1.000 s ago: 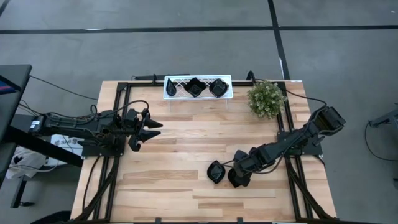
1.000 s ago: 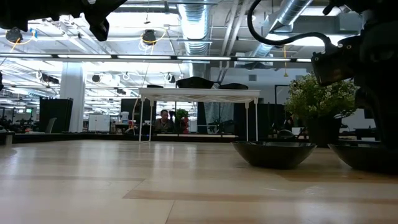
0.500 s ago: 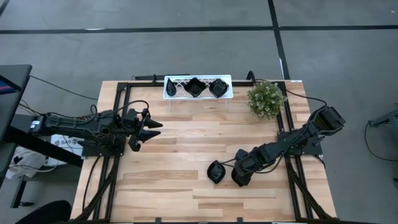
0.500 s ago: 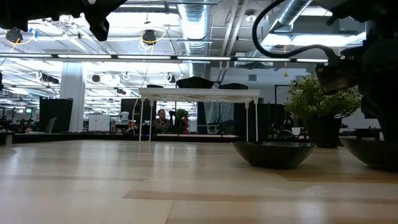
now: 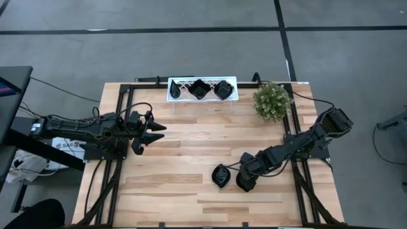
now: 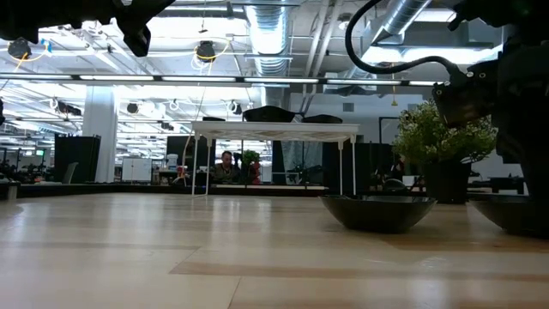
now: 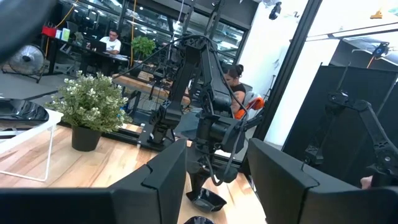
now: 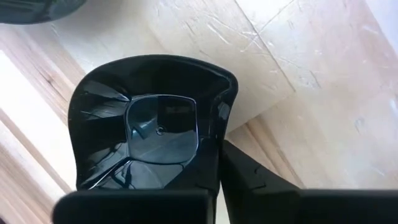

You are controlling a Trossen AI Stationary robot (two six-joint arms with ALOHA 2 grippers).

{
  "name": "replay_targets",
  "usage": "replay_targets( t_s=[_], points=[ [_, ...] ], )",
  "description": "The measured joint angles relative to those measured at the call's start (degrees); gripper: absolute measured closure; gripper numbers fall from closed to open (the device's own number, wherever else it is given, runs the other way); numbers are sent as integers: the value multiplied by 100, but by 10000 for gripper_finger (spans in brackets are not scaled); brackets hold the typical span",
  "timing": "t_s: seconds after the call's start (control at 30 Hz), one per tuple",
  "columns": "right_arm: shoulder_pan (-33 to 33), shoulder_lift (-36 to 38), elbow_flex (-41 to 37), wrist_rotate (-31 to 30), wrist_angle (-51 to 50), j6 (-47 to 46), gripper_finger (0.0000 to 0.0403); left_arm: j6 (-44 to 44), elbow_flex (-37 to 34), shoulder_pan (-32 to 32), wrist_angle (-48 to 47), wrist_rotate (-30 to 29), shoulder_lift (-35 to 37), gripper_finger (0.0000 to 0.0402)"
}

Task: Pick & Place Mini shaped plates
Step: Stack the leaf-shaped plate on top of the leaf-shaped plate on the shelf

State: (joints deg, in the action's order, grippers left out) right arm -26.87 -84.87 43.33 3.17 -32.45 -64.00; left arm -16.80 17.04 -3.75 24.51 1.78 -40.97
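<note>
Two mini shaped plates lie on the wood table near its right front: a black leaf-like dish rests free on its base, and a rounded-square black dish has my right gripper shut on it. Three more black dishes sit in the white lattice tray at the far edge. My left gripper hovers open over the table's left side, holding nothing. My right gripper pinches the square dish's side wall near a corner, one finger inside the bowl and the other outside. The fingers come from above, slanting in from the table's right. The dish stays upright, its base at table level.
A green potted plant stands at the far right, close to my right arm. The tray stands on thin legs at the far middle. Bare wood lies between the two arms across the table's middle.
My right gripper has shut on the square dish's wall. The gripper and dish have shifted slightly toward the table's right edge. The free dish has not moved.
</note>
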Motion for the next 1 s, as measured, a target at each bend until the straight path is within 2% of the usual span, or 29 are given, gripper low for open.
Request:
replay_targets(
  t_s=[0.43,1.0],
  points=[
    [0,182,-10,18,-68,-16,401,0,0,-1,0,0,-1,229],
    [4,2328,-11,-65,-281,6,402,-2,0,-1,2,0,-2,229]
  ],
)
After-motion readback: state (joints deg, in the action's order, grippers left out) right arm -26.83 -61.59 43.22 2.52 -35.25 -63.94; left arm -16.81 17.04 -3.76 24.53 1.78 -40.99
